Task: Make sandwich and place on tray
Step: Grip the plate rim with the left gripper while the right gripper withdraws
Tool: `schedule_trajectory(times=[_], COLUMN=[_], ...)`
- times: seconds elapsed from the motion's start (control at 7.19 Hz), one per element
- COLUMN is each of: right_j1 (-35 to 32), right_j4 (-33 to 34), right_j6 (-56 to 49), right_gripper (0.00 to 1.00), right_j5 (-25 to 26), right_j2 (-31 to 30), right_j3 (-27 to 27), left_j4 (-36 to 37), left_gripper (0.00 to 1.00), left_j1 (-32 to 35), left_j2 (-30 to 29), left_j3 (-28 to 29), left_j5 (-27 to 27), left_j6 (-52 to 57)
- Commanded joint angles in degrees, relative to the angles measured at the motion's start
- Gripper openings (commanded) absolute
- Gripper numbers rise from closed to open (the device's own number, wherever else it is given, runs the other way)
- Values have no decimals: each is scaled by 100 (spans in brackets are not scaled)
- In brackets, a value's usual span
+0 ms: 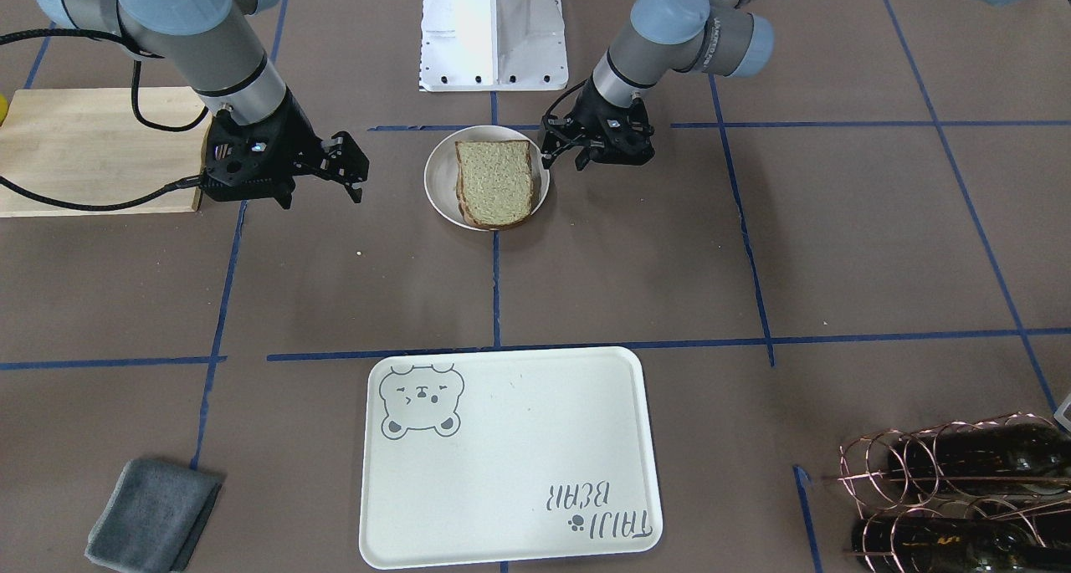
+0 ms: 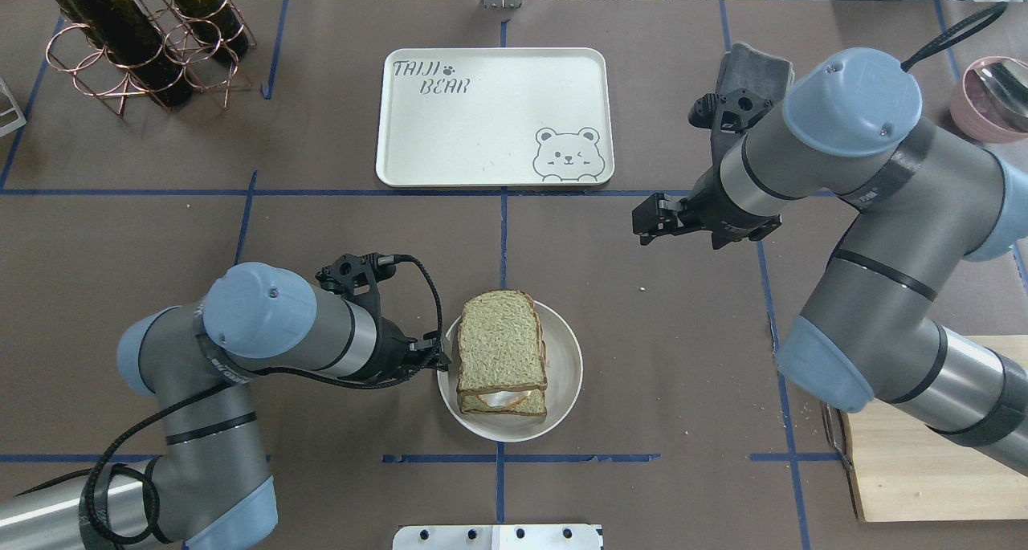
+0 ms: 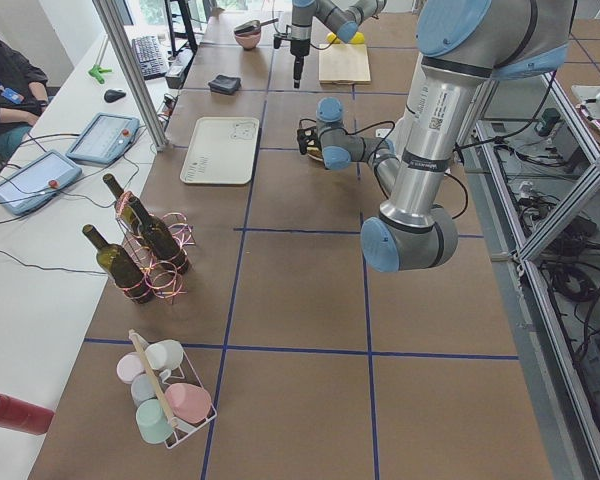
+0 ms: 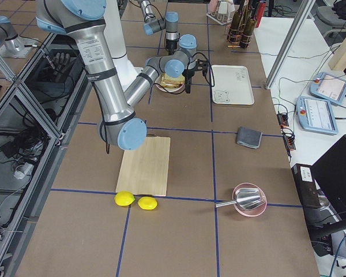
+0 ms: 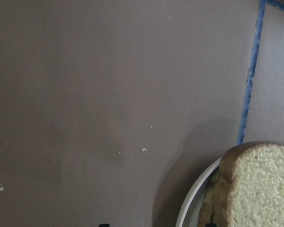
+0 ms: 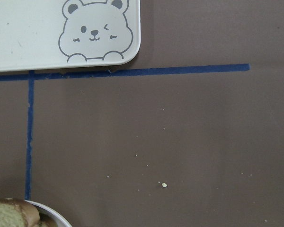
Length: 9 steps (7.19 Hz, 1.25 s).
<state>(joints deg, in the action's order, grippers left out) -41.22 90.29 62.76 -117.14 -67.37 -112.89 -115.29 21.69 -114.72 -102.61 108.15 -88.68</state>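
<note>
The sandwich point(image 2: 499, 349) lies on a small round white plate point(image 2: 562, 373) near the robot's base; some egg white shows between its two speckled slices. It also shows in the front view point(image 1: 495, 181). My left gripper point(image 2: 438, 359) hangs open and empty right beside the plate's left rim, also seen in the front view point(image 1: 565, 161). My right gripper point(image 2: 644, 222) is open and empty, hovering over bare table to the right of the plate and the tray point(image 2: 482, 132). The tray point(image 1: 519, 439) holds nothing. The left wrist view shows a sandwich corner point(image 5: 260, 184).
A pale wooden cutting board point(image 2: 923, 470) lies under my right arm. A grey cloth point(image 1: 155, 514) lies by the tray's right side. A copper rack of wine bottles point(image 2: 136, 36) stands far left. A pink bowl point(image 2: 992, 92) sits far right.
</note>
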Motion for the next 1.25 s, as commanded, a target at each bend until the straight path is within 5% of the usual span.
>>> schedule_trajectory(times=[0.0,0.83,1.11], right_j1=[-26,-9,-18], right_j4=[147,138,138], right_j6=[-141,-141,-141], right_gripper=[100,100,100], right_j5=[-2,-2,7], right_j2=[-31,-22,-40], right_j3=[-23,-32,-31], left_j4=[183,130,130], left_gripper=[45,36,22], left_j1=[-103,-112,-112], left_j2=[-147,-393,-394], left_j3=[136,513,523], left_j5=[-92,-92,-92], left_j6=[0,44,36])
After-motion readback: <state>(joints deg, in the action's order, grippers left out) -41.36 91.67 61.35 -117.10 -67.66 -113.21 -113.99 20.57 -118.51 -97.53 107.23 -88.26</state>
